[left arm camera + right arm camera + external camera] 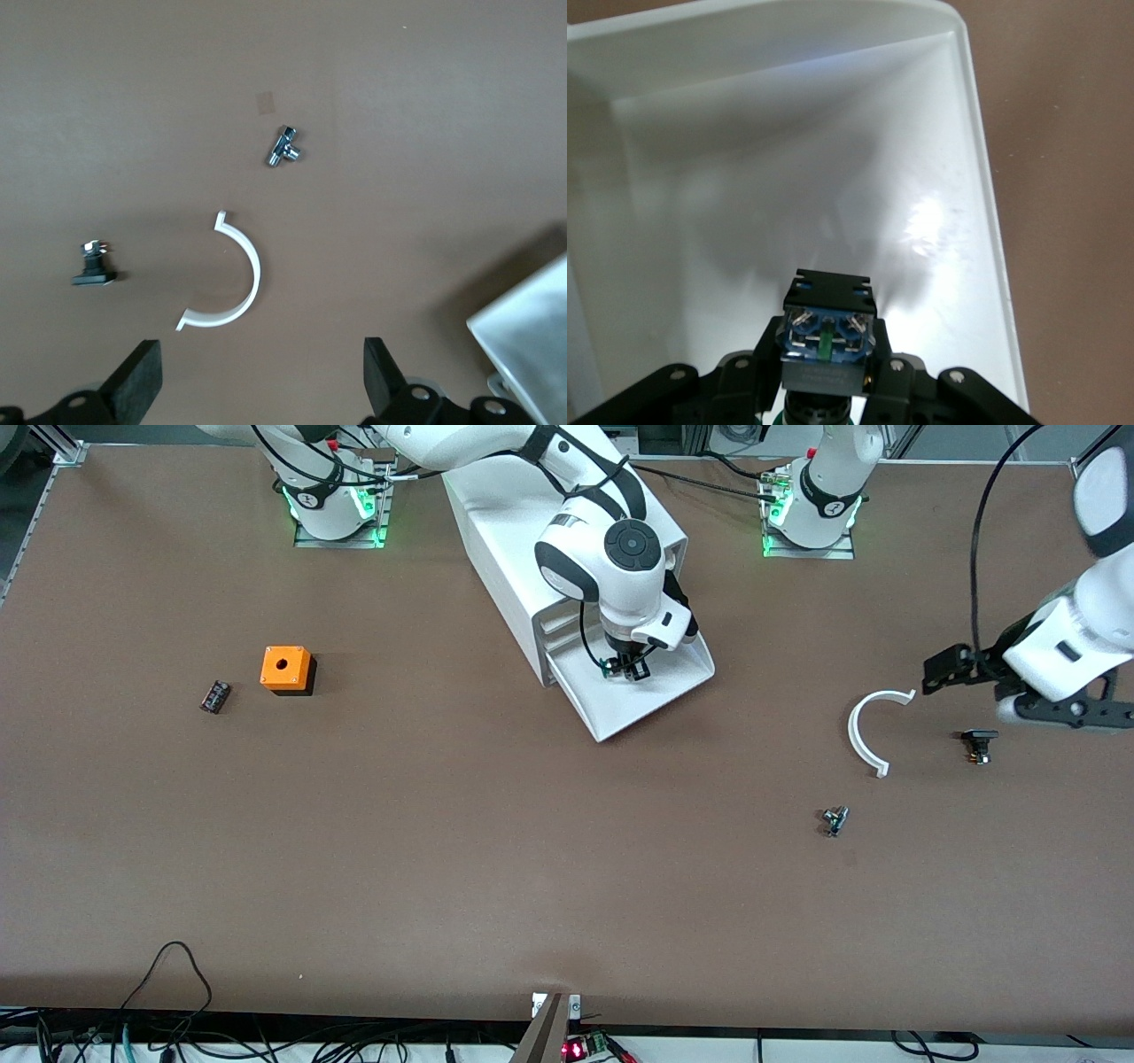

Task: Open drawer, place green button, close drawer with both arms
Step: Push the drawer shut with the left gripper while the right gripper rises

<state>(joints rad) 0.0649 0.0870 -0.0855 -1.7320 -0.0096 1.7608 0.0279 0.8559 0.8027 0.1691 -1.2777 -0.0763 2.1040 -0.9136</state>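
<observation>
The lowest drawer [660, 691] of the white cabinet [505, 531] is pulled out toward the front camera. My right gripper [625, 669] is over the open drawer, shut on the button [617, 664]. In the right wrist view the button [828, 336] shows its black-blue body with metal contacts between the fingers, just above the drawer's white floor [788, 195]. My left gripper [939, 669] is open and empty, up over the table at the left arm's end; in the left wrist view its fingers [137, 381] stand wide apart.
A white half-ring [864, 731] lies below the left gripper, with a black-capped part [977, 744] beside it and a small metal part [834, 820] nearer the front camera. An orange cube with a hole [286, 669] and a small dark part [214, 696] lie toward the right arm's end.
</observation>
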